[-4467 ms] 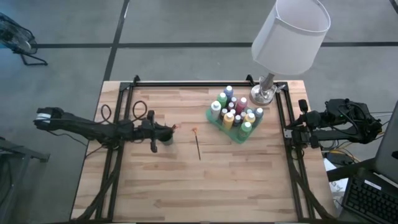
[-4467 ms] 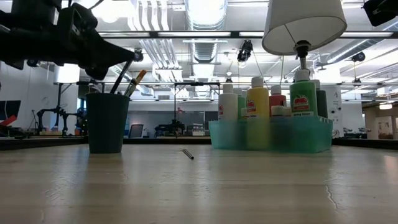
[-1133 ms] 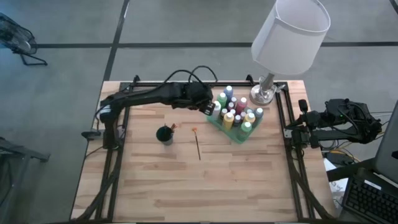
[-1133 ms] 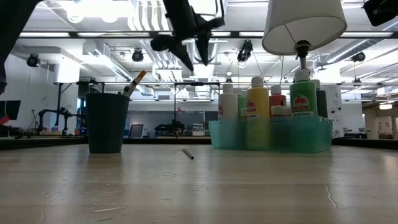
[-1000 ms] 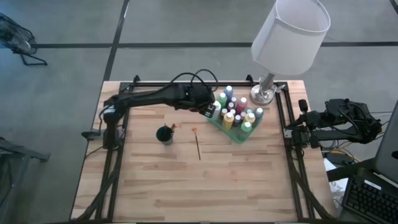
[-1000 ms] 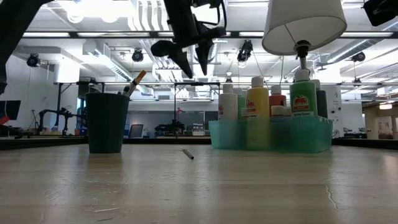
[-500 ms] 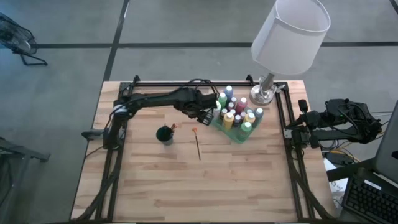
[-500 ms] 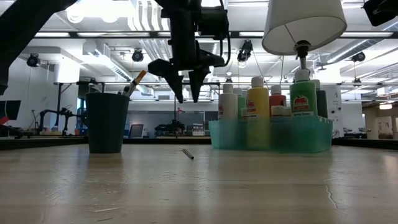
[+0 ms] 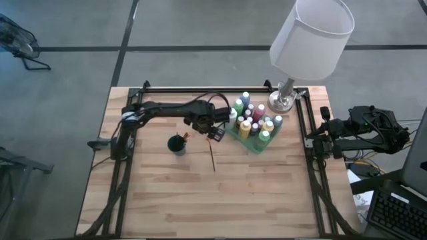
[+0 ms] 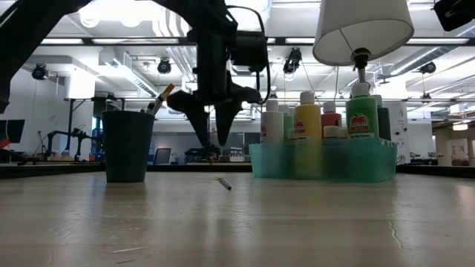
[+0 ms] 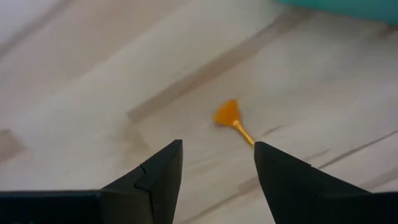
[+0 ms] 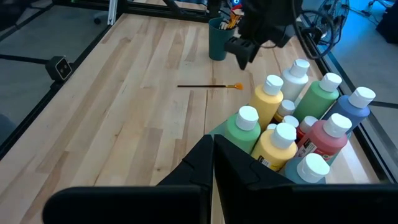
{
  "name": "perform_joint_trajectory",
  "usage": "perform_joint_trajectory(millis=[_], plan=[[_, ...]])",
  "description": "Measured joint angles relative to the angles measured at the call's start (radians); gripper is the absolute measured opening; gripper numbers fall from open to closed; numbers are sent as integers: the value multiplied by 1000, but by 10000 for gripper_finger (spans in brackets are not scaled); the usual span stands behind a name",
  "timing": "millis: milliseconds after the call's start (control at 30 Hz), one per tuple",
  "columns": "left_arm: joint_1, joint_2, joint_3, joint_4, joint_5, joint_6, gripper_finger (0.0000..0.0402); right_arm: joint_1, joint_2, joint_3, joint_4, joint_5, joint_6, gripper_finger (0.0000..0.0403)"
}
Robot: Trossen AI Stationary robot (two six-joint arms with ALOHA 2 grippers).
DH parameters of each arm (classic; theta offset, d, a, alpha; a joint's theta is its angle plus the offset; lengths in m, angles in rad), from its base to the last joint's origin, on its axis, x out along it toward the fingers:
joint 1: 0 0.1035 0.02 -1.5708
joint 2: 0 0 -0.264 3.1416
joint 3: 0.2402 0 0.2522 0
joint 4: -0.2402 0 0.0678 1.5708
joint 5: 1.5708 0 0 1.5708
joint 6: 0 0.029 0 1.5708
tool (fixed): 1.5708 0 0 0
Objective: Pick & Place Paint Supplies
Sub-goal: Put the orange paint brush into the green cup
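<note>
A thin brush (image 9: 212, 155) lies flat on the wooden table, its orange bristle end (image 11: 228, 115) toward the far edge. My left gripper (image 9: 215, 135) hangs open above that bristle end, fingers pointing down, touching nothing; the low view shows its fingertips (image 10: 212, 141) well clear of the table. Several white-capped paint bottles (image 9: 252, 120) stand in the translucent green tray (image 10: 323, 162). The dark green cup (image 9: 177, 144) holds other brushes. My right gripper (image 12: 212, 140) rests shut over the table's right rail.
A lamp with a white shade (image 9: 311, 40) stands on its metal base (image 9: 282, 100) at the far right corner, behind the tray. Black rails (image 9: 127, 133) run along the left, right and far edges. Bare wood (image 9: 213, 200) fills the table's near half.
My left gripper has come down from beside the tray toward the brush's bristle end, shifting a little toward the near edge, and has tipped until its fingers point straight down. Its fingers have opened. The brush, the cup and the bottles have not moved.
</note>
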Motion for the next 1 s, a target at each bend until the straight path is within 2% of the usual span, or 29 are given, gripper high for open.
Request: perform_joint_trajectory(millis=[367, 600, 1000], plan=[[1, 0, -124, 133, 37, -48, 203, 0, 0, 0, 0, 0, 0, 8], [2, 0, -172, 235, 39, -87, 203, 0, 0, 0, 0, 0, 0, 8], [4, -1, -212, 299, 26, -114, 203, 0, 0, 0, 0, 0, 0, 8]])
